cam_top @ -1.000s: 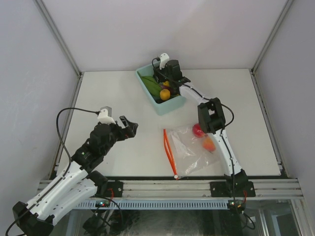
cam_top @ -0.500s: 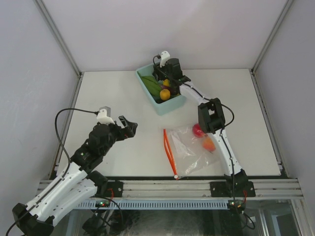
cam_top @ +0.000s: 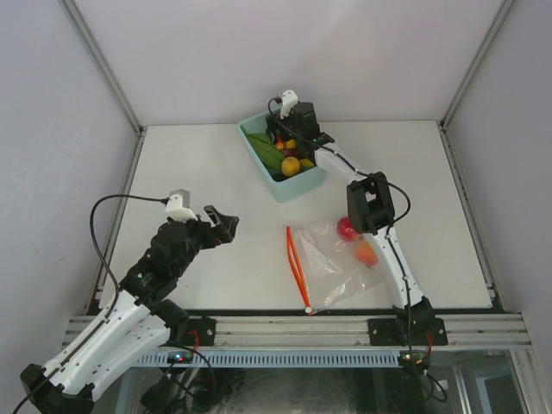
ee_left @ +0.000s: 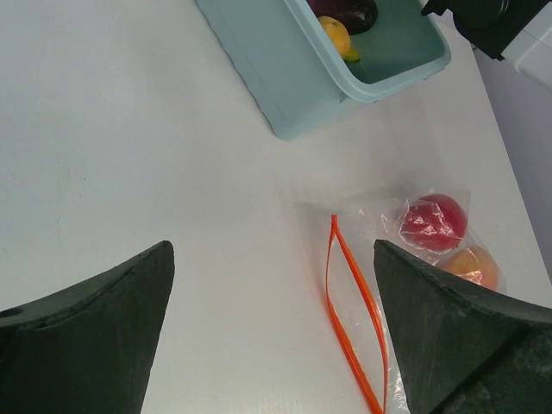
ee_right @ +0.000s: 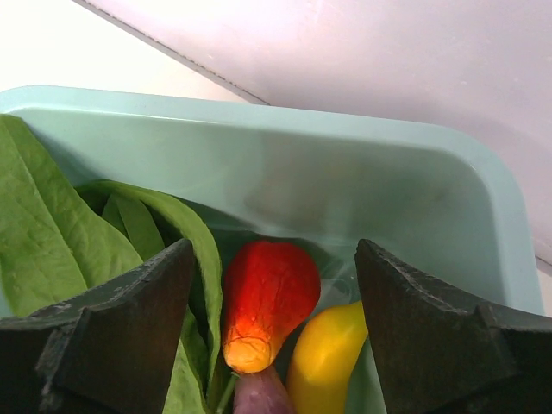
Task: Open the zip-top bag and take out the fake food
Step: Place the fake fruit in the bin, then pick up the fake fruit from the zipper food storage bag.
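Note:
The zip-top bag (cam_top: 332, 259) lies flat near the table's front, its orange zipper strip (ee_left: 349, 310) parted into a narrow loop. A red apple (ee_left: 434, 222) and an orange peach (ee_left: 470, 266) remain inside it. My right gripper (ee_right: 274, 252) hangs open over the teal bin (cam_top: 306, 183). A red-orange fruit (ee_right: 267, 297) lies loose between its fingers, touching neither. Beside that fruit in the bin are a yellow piece (ee_right: 332, 358), green leaves (ee_right: 52, 241) and a purple eggplant (ee_left: 349, 13). My left gripper (ee_left: 272, 250) is open above bare table, left of the bag.
The bin stands at the back middle of the white table (cam_top: 190, 164), close to the rear wall. The right arm's elbow (cam_top: 371, 203) hovers just above the bag's far end. Metal frame posts run up both back corners.
My right gripper's jaws have spread wider, and the red-orange fruit now rests free in the bin. The left arm has drawn slightly back toward its base.

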`<state>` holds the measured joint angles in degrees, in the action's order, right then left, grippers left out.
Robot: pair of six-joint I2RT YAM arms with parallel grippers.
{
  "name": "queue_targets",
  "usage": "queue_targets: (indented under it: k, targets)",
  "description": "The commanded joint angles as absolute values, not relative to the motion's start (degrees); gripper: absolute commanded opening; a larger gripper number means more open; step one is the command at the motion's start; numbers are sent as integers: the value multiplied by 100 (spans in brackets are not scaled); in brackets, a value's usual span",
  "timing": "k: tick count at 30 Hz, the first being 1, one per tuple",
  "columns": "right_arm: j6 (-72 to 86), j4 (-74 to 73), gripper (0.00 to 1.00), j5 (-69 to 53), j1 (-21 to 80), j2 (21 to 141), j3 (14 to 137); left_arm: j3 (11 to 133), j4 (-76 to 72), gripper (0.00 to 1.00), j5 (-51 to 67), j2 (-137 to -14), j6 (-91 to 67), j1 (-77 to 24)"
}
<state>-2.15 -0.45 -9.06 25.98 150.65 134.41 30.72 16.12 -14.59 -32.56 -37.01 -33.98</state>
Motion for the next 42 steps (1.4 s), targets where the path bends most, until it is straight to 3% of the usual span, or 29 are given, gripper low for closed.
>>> queue_targets:
  k: [1,8,16,22,32,42]
  targets:
    - [-317,55,75,-918,2602,14944,13579,3026,1503,100,-1363,-3215,-3809,-3357]
    - [-619,6,80,-1207,2576,14614,13604,3022,1307,100,-1307,-3134,-4002,-3353]
    - [-1616,-161,100,-1570,2663,13203,12673,2769,520,100,-1061,-2915,-4441,-3309]
    - [-2404,-587,100,-2102,2716,11670,11416,2689,206,99,-780,-3034,-4700,-3301]
    - [-1531,-1634,97,-5585,1735,9450,9749,2690,228,93,-481,-3243,-5077,-3287]
    - [-3635,-4738,97,-6452,767,7806,8725,2453,-86,85,33,-3430,-5228,-3287]
